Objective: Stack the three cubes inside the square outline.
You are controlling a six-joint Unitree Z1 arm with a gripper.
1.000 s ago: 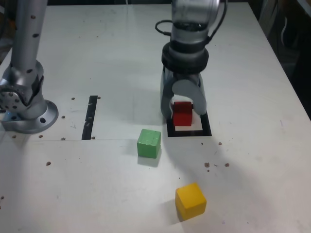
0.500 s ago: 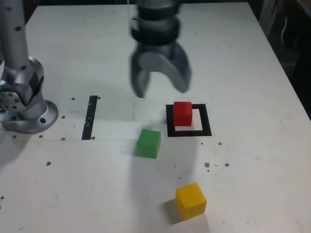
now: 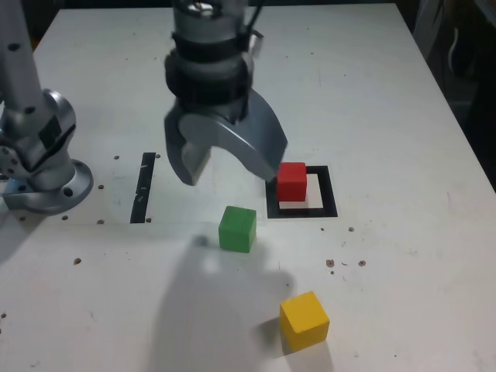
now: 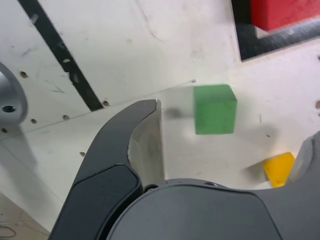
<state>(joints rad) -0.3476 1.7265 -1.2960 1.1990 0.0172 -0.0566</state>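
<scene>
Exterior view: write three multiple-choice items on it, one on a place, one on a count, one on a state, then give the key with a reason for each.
1. Where is the red cube?
A. inside the square outline
B. on the black strip
C. on top of the green cube

2. How many cubes lie outside the outline?
A. none
B. one
C. two

3. How is the claw?
A. shut on the green cube
B. open and holding nothing
C. shut on the yellow cube

Key:
1 A, the red cube sits within the black frame on its white centre.
2 C, the green cube and the yellow cube both rest on the bare table, apart from each other.
3 B, its two fingers stand wide apart above the table with nothing between them.
</scene>
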